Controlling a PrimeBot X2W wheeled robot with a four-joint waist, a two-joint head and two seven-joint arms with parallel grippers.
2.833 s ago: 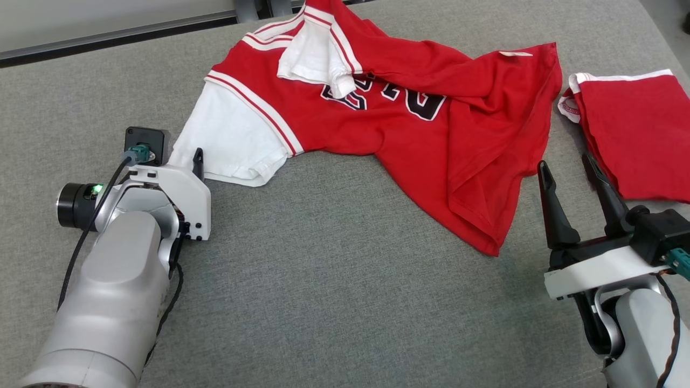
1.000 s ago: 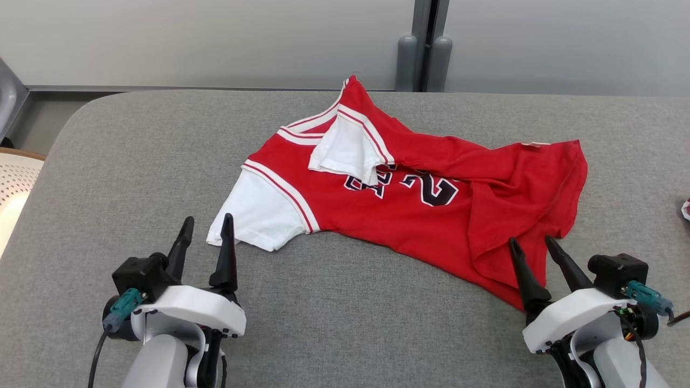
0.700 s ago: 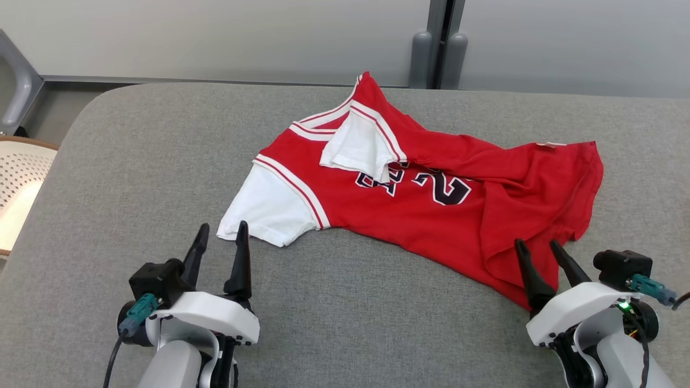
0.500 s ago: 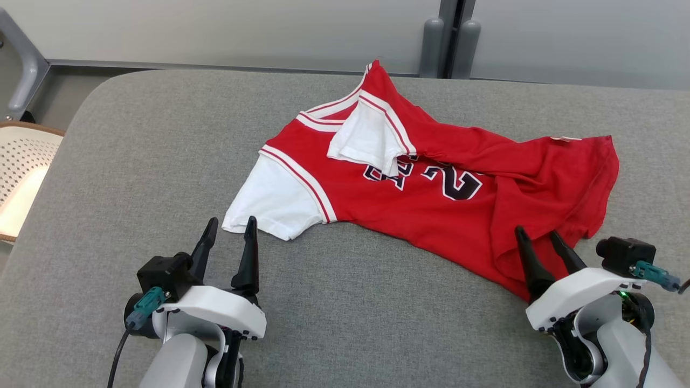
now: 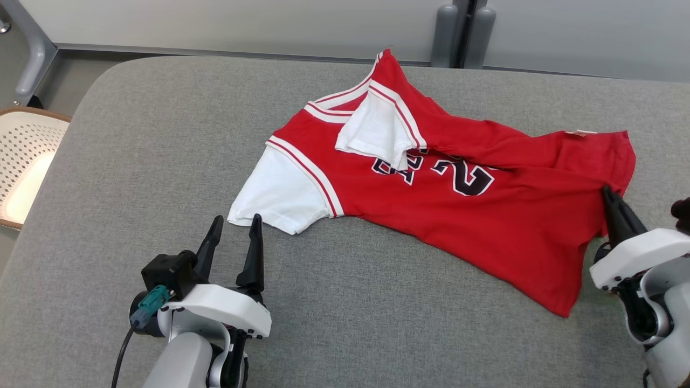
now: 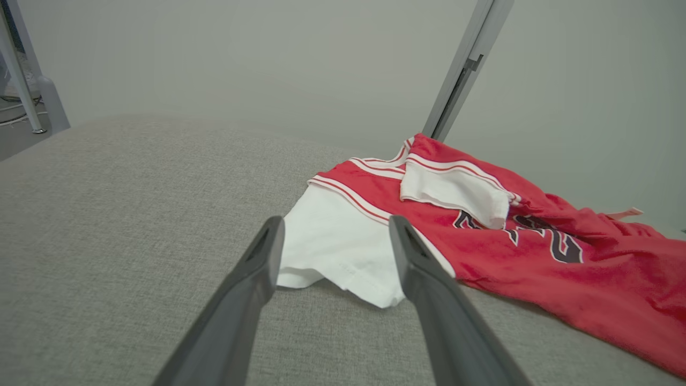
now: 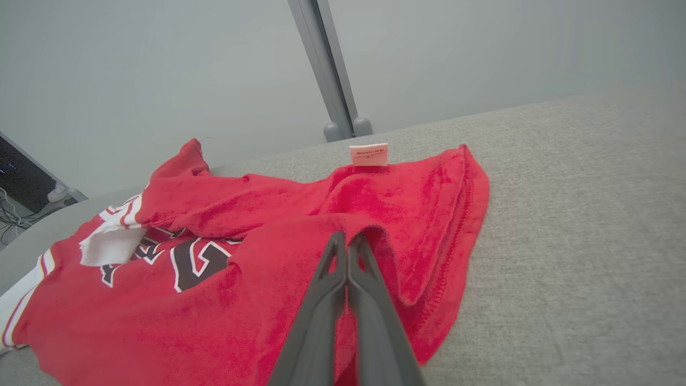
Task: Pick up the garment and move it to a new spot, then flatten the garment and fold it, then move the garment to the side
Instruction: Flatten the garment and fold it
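Even, soft light; faint shadows; sharp

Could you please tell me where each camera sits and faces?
Head view: on the head, facing down at the jersey on the table; left fingers, right fingers show.
Left wrist view: on that wrist, along its open fingers toward the white sleeve.
Right wrist view: on that wrist, along shut fingers pinching the jersey.
All share the jersey.

Grey fabric-topped table [image 5: 135, 161], rounded corner at far left. Plain grey wall [image 5: 215, 21] behind it, split by a pair of grey posts [image 5: 461, 32] with rounded feet at the table's back edge. Left of the table: cream perforated basket [image 5: 21, 161] with brown rim, partly cropped. Grey metal leg [image 5: 32, 59] on the floor [image 5: 70, 81] beyond it. Cables [image 7: 10, 214] at the far left of the right wrist view.
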